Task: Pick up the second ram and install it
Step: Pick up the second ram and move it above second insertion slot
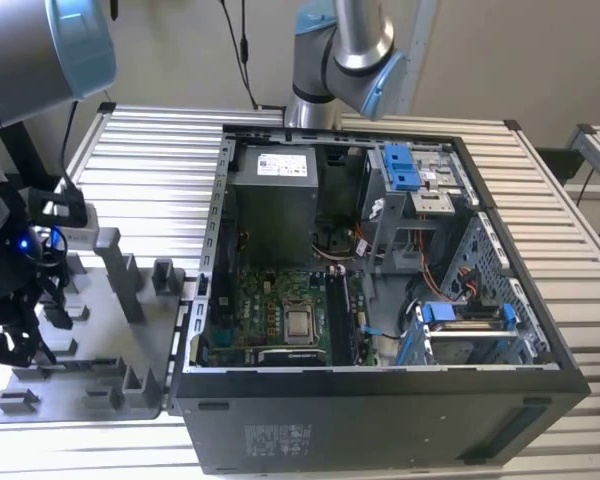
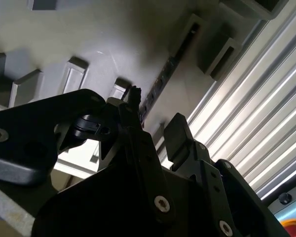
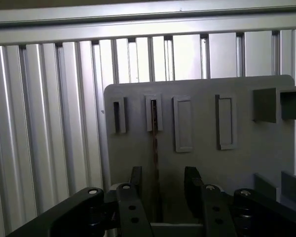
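While the second ram [image 3: 154,148], a long, thin, flat dark memory stick, stands on edge in a slot of the grey plastic holder plate [image 3: 246,158], we judge the task to be at its opening step, with nothing lifted yet. Our black claw [image 3: 164,173] hangs low over that plate with its jaws released, one of its fingers [image 3: 191,182] on each side of the stick. In both wrist views we see a gap between the pads and the board, so the claw straddles the stick without gripping it. The plate lies on the slatted metal worktop [image 1: 130,170] near its edge on the exterior view's left, just beside the open black computer case [image 1: 380,425]. Inside the case the green motherboard [image 1: 270,300] lies exposed, well apart from the claw. We cannot tell from here what its memory slots hold. As we read it, the grasp, the lift, the carry across to the case and the seating of the stick are all left to do.
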`<state>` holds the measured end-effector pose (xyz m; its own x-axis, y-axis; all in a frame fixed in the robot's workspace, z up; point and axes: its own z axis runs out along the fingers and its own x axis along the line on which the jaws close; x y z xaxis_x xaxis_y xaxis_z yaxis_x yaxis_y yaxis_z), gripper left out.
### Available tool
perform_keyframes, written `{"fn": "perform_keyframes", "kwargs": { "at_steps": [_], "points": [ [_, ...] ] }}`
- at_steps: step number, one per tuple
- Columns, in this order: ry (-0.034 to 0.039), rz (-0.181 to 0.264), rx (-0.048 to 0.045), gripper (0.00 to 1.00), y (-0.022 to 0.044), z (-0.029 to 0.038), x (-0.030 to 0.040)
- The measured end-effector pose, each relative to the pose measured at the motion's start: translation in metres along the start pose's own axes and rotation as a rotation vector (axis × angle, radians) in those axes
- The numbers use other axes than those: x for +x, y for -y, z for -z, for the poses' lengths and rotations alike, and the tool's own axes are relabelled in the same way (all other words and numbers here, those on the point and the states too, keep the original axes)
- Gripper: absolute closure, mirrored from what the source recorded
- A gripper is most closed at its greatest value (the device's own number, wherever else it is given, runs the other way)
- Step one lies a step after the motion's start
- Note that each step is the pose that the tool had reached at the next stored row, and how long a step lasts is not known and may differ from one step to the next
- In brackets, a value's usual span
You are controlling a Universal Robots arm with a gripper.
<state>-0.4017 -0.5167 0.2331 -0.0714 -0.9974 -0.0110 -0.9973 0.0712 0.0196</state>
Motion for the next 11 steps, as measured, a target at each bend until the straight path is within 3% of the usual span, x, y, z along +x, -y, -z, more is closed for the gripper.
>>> {"fn": "perform_keyframes", "kwargs": {
  "at_steps": [11],
  "points": [
    [-0.0005, 0.025, 0.0000, 0.52, 0.0005, -0.0139, 0.0037]
  ]
}}
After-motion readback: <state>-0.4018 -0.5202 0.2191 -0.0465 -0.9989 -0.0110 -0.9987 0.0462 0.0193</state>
